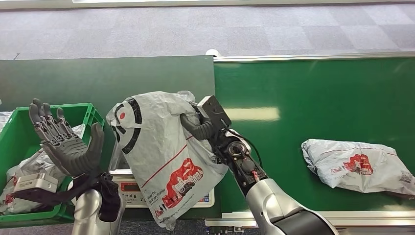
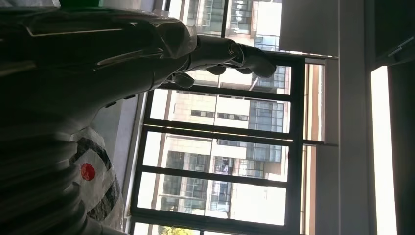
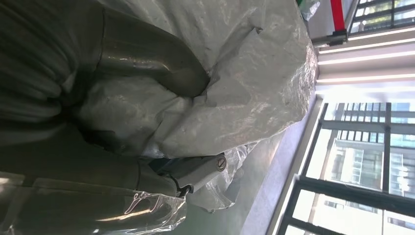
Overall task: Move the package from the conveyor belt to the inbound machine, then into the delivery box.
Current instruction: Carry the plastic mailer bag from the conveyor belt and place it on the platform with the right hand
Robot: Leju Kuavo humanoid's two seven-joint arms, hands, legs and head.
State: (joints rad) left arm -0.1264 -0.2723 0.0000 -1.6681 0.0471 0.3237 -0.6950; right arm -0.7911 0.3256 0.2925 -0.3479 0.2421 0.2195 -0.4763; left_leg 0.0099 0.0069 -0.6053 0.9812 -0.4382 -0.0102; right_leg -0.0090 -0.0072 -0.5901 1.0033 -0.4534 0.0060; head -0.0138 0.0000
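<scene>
My right hand [image 1: 198, 125] grips a grey plastic package [image 1: 159, 152] with red and black print and holds it up above the small scale of the inbound machine [image 1: 128, 188]. Close up, the thumb [image 3: 151, 56] digs into the crumpled grey bag [image 3: 254, 93]. My left hand [image 1: 66, 142] is raised with fingers spread, palm toward the package, just left of it and not touching. Its fingers stick out against windows, and the package's black and red print [image 2: 90, 178] lies beside it. A second grey package [image 1: 357, 166] lies on the green conveyor belt [image 1: 313, 98] at right.
A green crate [image 1: 14, 142] at far left holds several grey packages. The scale's red display panel [image 1: 129, 187] sits under the hanging bag. The belt's metal edge [image 1: 235, 218] runs along the front. Grey carpet floor [image 1: 195, 29] lies beyond the belt.
</scene>
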